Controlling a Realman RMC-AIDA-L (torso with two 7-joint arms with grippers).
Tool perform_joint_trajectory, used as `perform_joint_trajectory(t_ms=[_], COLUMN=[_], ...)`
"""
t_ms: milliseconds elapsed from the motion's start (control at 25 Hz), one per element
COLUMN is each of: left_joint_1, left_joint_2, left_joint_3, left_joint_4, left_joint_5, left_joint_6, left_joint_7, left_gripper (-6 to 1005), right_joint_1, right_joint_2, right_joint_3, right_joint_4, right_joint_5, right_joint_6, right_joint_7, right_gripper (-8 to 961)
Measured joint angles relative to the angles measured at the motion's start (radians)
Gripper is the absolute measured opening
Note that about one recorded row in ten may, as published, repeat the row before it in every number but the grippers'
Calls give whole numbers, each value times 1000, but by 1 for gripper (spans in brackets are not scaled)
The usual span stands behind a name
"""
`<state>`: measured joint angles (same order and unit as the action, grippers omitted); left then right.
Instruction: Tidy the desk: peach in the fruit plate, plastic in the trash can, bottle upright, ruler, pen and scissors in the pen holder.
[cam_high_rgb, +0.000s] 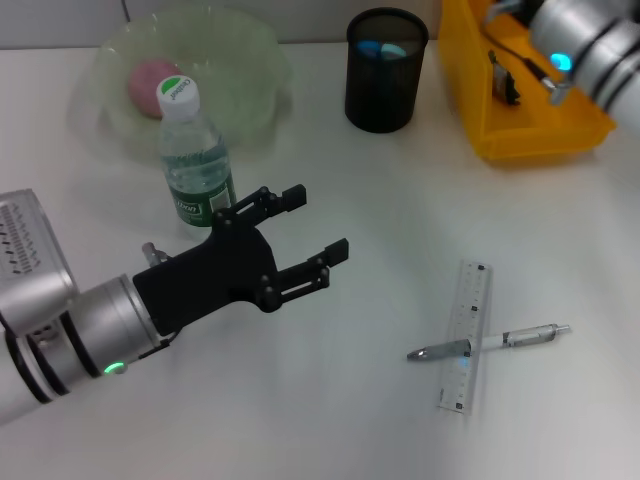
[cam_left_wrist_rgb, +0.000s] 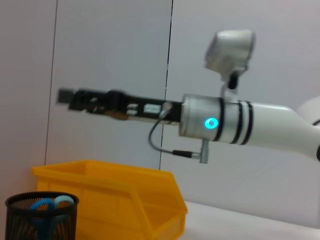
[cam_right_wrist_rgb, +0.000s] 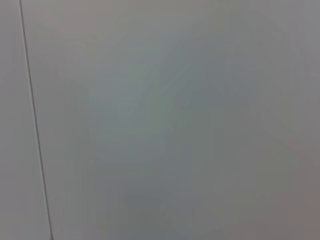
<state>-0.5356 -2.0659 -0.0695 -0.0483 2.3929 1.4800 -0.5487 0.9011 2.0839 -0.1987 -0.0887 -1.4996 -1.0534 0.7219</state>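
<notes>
- White desk (cam_high_rgb: 330, 420) is seen from the head view, with the left gripper (cam_high_rgb: 305, 232) held over it beside the bottle (cam_high_rgb: 195, 160); its black fingers (cam_high_rgb: 325, 262) are spread wide and nothing is held between them.
- Upright on the desk, the bottle is placed just in front of the fruit plate (cam_high_rgb: 250, 60), in which the pink peach (cam_high_rgb: 150, 85) is seen.
- Blue scissors (cam_high_rgb: 380, 49) handles are seen inside the black mesh pen holder (cam_high_rgb: 385, 90).
- Beside the holder, the yellow bin (cam_high_rgb: 480, 110) is set, and the right gripper (cam_left_wrist_rgb: 75, 99) is held above it; whether its fingers are apart cannot be told.
- Well apart from the holder, the ruler (cam_high_rgb: 465, 335) is laid flat on the desk, and the pen (cam_high_rgb: 490, 342) is laid across it, touching it.
- Only a plain grey wall is shown in the right wrist view.
</notes>
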Motion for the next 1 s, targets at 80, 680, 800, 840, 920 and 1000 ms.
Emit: perform_joint_trajectory(t_ms=[80, 680, 800, 840, 920, 1000], left_joint_1=[-1, -28, -29, -28, -24, -18], left_joint_2=[0, 1, 1, 1, 1, 2], left_joint_3=[6, 213, 232, 238, 242, 242], left_joint_4=[15, 270, 289, 297, 306, 314], left_joint_5=[0, 0, -1, -2, -4, -6], left_joint_6=[15, 239, 256, 260, 262, 263], left_joint_7=[-10, -196, -210, -212, -213, -213], left_gripper=[799, 798, 798, 798, 798, 798], right_joint_1=[-66, -308, -295, -281, -248, -207], right_joint_2=[-2, -69, -83, -90, -101, -112], right_joint_3=[-8, -488, -519, -526, -528, -529], right_joint_4=[-59, -587, -642, -667, -695, -706], right_joint_5=[-1, -66, -142, -197, -295, -397], right_joint_6=[-186, -836, -863, -876, -891, -910], right_joint_7=[123, 655, 684, 693, 705, 719], right_gripper=[653, 652, 652, 652, 652, 653])
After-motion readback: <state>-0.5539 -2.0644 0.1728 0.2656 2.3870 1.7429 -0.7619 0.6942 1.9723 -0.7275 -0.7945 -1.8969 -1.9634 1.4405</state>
